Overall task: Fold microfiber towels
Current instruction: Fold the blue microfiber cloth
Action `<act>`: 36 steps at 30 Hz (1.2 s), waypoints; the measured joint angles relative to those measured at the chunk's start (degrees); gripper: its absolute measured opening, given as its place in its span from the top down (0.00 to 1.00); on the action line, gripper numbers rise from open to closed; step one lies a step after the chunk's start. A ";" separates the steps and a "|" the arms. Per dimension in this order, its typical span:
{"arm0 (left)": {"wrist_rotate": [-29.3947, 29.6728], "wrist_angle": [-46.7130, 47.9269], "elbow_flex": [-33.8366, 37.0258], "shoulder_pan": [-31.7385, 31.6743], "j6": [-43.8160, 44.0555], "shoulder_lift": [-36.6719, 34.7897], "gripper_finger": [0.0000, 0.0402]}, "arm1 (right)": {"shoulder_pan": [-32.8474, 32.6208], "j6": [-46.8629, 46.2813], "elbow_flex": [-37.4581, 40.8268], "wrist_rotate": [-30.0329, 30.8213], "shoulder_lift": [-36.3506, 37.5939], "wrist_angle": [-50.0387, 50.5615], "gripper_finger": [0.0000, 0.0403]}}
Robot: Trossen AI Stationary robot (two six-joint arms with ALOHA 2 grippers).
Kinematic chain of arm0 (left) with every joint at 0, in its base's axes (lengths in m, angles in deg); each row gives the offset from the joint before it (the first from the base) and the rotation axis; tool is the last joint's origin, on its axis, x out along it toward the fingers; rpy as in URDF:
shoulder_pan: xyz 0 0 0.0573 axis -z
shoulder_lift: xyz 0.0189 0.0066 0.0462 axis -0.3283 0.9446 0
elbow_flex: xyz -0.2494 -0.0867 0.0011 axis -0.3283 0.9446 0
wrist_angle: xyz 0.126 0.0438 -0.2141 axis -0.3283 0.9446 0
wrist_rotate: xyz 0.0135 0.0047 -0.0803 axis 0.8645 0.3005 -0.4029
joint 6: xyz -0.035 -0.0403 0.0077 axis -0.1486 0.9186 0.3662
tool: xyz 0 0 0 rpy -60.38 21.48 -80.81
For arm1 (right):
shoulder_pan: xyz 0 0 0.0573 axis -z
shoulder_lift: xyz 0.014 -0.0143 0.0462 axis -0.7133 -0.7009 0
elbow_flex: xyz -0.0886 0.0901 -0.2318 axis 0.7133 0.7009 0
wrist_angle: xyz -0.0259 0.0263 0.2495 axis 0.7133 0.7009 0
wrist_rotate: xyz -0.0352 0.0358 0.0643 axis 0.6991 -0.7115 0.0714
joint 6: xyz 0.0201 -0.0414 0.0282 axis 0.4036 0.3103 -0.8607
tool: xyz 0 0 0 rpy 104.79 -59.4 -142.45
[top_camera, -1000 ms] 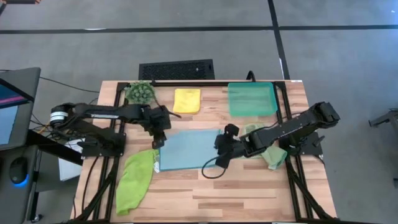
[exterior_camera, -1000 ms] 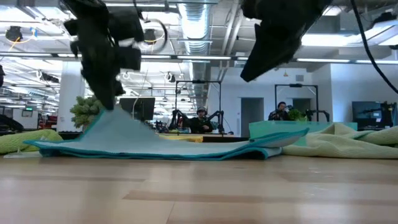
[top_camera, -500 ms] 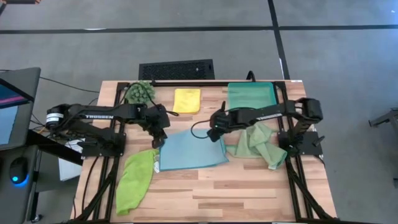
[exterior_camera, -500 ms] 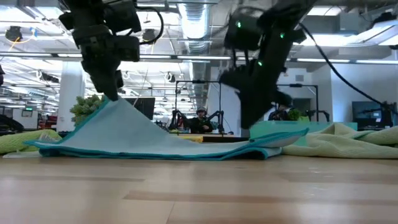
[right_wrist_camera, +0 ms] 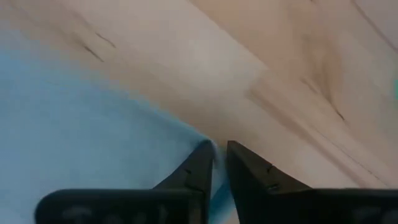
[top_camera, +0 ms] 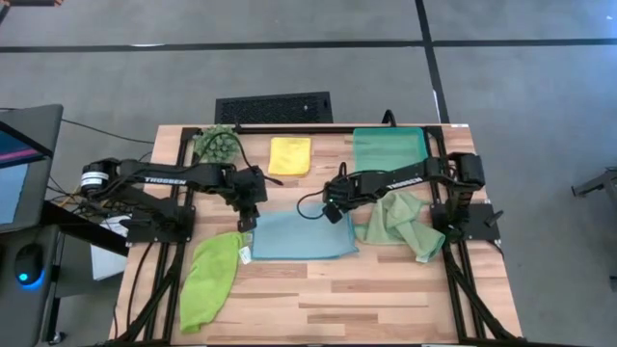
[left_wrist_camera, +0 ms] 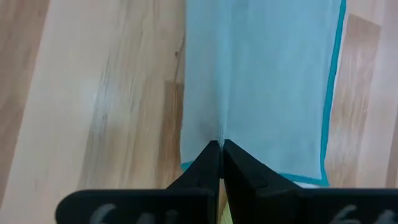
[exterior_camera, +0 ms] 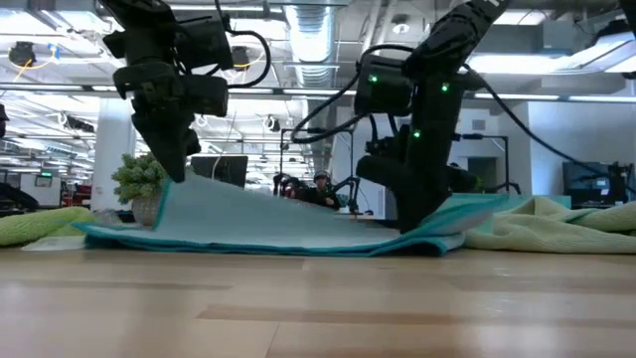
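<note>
Left gripper (left_wrist_camera: 220, 144) pinching the blue towel's (top_camera: 299, 234) far left corner, lifted off the table (top_camera: 386, 289). Right gripper (right_wrist_camera: 219, 149) nearly closed over its far right corner. Yellow towel (top_camera: 289, 155) farther back; green towels (top_camera: 210, 280) either side.

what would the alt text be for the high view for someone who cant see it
Seen from above, two dark arms meet over a light blue towel on a wooden table, the left gripper shut on its left edge and the right gripper at its far right corner.
</note>
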 joint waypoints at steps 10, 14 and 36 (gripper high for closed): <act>0.30 1.80 0.00 0.00 -0.91 0.00 1.00 | -0.89 0.92 0.12 3.21 1.59 1.25 0.97; 1.34 3.92 0.00 0.00 -0.91 0.00 1.00 | -1.00 1.03 0.10 4.00 3.83 2.17 0.99; 1.52 4.68 -0.02 -0.02 0.62 0.00 1.00 | -1.92 0.00 0.12 4.63 4.27 0.99 0.59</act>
